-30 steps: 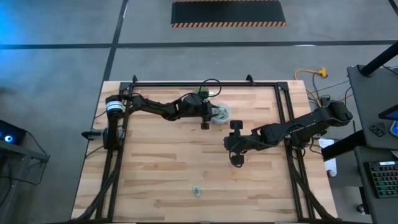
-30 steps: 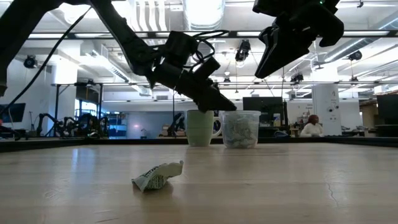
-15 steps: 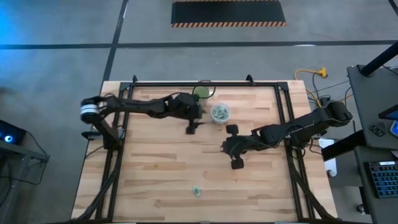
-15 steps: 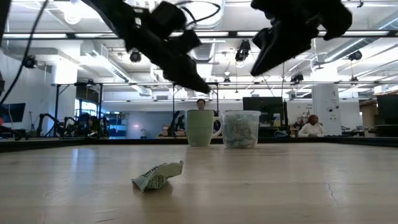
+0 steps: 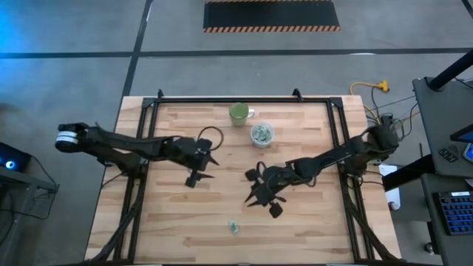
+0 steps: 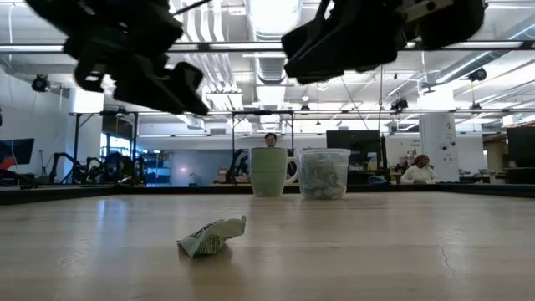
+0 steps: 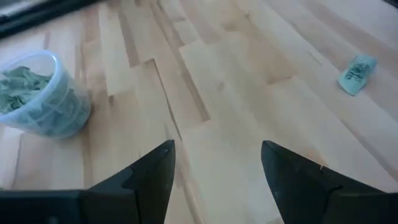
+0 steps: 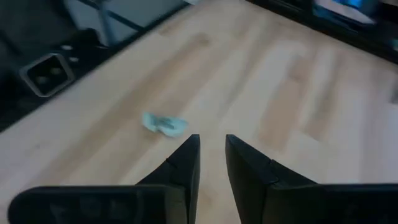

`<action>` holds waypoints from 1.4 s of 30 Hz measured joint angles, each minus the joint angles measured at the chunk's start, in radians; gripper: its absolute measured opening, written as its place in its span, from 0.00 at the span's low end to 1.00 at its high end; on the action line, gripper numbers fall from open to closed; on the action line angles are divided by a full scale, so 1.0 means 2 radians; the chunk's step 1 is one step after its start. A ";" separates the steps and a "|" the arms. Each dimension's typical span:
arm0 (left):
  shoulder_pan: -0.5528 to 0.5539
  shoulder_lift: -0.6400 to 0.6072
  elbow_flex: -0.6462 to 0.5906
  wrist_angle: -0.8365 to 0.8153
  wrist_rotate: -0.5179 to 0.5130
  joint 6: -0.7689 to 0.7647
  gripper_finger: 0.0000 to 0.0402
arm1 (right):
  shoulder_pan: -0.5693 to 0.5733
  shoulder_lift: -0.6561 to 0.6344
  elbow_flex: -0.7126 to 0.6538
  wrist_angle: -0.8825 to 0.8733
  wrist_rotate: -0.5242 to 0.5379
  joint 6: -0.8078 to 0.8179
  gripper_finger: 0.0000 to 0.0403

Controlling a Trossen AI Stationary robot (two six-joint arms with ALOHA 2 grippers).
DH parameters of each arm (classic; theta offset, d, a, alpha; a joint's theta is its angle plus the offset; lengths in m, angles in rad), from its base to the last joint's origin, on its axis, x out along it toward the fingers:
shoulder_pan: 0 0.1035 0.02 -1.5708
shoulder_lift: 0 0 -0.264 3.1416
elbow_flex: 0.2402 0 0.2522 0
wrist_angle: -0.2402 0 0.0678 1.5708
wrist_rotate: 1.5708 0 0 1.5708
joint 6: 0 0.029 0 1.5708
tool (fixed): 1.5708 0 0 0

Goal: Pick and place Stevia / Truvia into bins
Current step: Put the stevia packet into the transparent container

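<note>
One crumpled pale green and white Stevia sachet (image 5: 233, 227) lies flat on the wooden table near its front edge; it also shows in the low view (image 6: 211, 237) and both wrist views (image 7: 357, 73) (image 8: 165, 124). The bin, a clear cup (image 5: 261, 134) (image 7: 40, 93) filled with sachets, stands at the back middle. My left gripper (image 5: 205, 168) (image 7: 216, 155) hangs open above the table's middle left, empty. My right gripper (image 5: 256, 195) (image 8: 212, 146) hangs above the table just behind the sachet, slanting down, its fingers a narrow gap apart with nothing between them.
A green mug (image 5: 239, 112) stands beside the clear cup, on its far left side. A black frame (image 5: 222, 99) runs along the table's far and side edges. Bare wood lies around the loose sachet.
My left gripper has drawn back from above the clear cup toward the table's left and near side, rising a little. My right gripper has moved toward the near edge and left, toward the loose sachet, sinking and tipping from steeply down to a flatter slant. The sachet has kept still.
</note>
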 joint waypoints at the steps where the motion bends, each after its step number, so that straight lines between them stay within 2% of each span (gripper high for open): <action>1: -0.003 -0.011 -0.014 0.012 -0.004 -0.004 0.55 | 0.000 0.011 -0.001 0.016 -0.017 -0.003 0.17; 5: -0.003 -0.059 -0.051 0.023 -0.043 -0.010 0.55 | 0.001 0.060 -0.001 0.084 -0.073 0.002 0.17; 8: -0.003 -0.088 -0.073 0.020 -0.072 -0.011 0.55 | 0.006 0.097 0.003 0.116 -0.076 0.006 0.18; 13: -0.002 -0.116 -0.096 0.034 -0.093 -0.014 0.55 | 0.013 0.148 0.033 0.120 -0.080 0.014 0.25; 19: -0.002 -0.123 -0.106 0.030 -0.096 -0.024 0.55 | 0.019 0.190 0.087 0.111 -0.137 0.029 0.35; 21: -0.002 -0.119 -0.106 0.032 -0.098 -0.025 0.55 | 0.023 0.197 0.103 0.078 -0.142 0.025 0.38; 26: -0.002 -0.113 -0.107 0.036 -0.100 -0.035 0.55 | 0.034 0.223 0.151 0.030 -0.135 -0.013 0.43; 32: -0.002 -0.113 -0.113 0.044 -0.100 -0.036 0.55 | 0.049 0.238 0.181 -0.027 -0.066 -0.043 0.42; 42: -0.002 -0.113 -0.116 0.046 -0.100 -0.037 0.55 | 0.056 0.240 0.185 -0.024 -0.048 -0.053 0.38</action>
